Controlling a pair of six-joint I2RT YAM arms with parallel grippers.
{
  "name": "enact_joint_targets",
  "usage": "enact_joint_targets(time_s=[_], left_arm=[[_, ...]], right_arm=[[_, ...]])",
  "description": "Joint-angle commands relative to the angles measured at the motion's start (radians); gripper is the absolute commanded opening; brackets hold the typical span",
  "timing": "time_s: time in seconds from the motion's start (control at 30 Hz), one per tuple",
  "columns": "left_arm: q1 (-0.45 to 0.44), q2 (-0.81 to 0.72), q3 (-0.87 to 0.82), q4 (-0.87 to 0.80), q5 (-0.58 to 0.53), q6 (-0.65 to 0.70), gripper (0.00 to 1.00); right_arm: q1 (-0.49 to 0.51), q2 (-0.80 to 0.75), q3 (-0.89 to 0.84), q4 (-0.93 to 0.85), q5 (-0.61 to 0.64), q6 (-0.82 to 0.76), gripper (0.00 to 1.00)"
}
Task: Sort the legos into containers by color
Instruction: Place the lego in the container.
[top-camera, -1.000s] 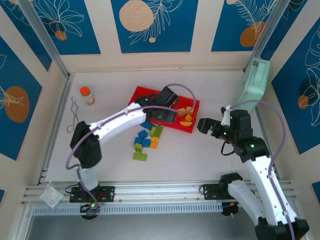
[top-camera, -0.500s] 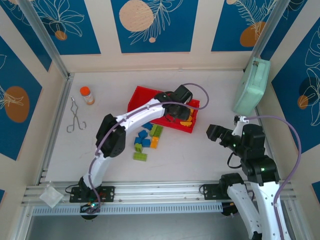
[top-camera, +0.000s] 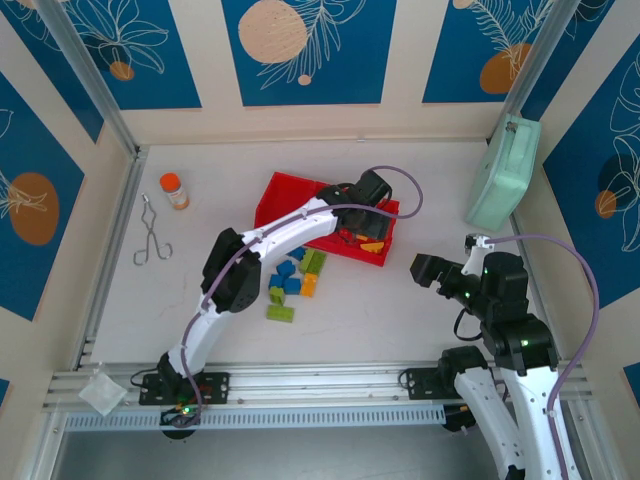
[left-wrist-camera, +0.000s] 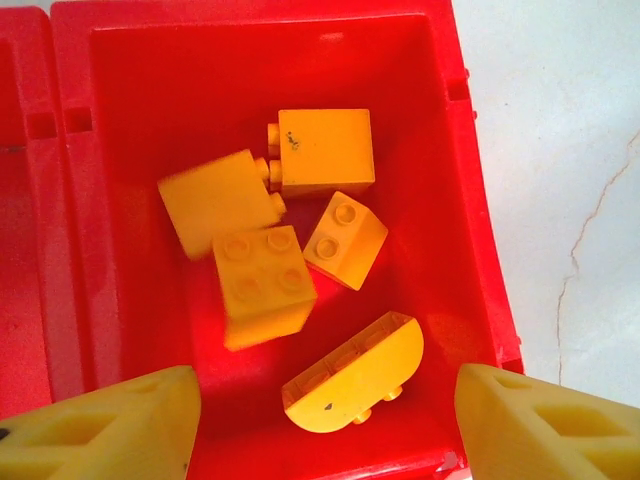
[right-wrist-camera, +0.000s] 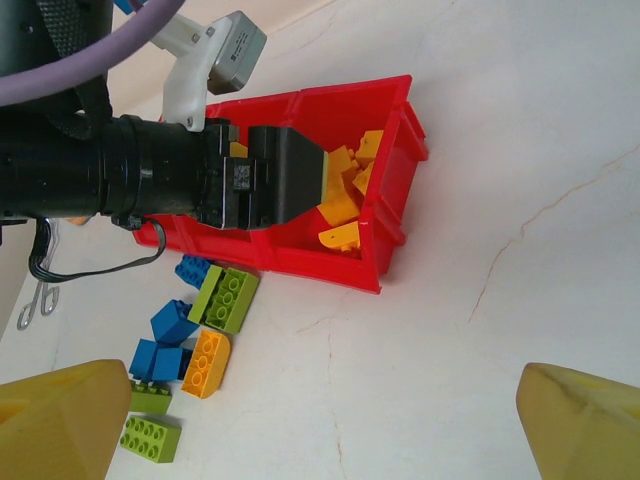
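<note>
Inside the tray (left-wrist-camera: 120, 120), five orange legos (left-wrist-camera: 265, 285)

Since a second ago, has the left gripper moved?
Yes. The left gripper shifted right along the red tray, from its middle to the end compartment.

We see a pale, faintly veined worktop (top-camera: 390, 310) carrying a long red tray (top-camera: 278, 195) toward its far middle. Just in front of the tray lies a loose cluster of legos (top-camera: 290, 283) in blue, lime green and orange, a green brick (top-camera: 280, 313) farthest from it. Left of the tray stands an orange-capped bottle (top-camera: 174, 190), with metal tongs (top-camera: 150, 238) lying farther left. Well right of the tray, a mint-green case (top-camera: 503, 175) leans at the wall.
</note>
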Motion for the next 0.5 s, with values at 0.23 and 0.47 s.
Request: enact_joint_targets(time_s=[0.23, 0.47], left_arm=[[-0.012, -0.302, -0.284, 0.078, -0.034, 0.026, 0.80], [-0.018, -0.615, -0.660, 0.078, -0.112, -0.039, 0.98]], right_arm=[[0.009, 0.014, -0.010, -0.001, -0.023, -0.017, 0.99], [0.010, 0.040, -0.012, 0.001, -0.027, -0.019, 0.99]])
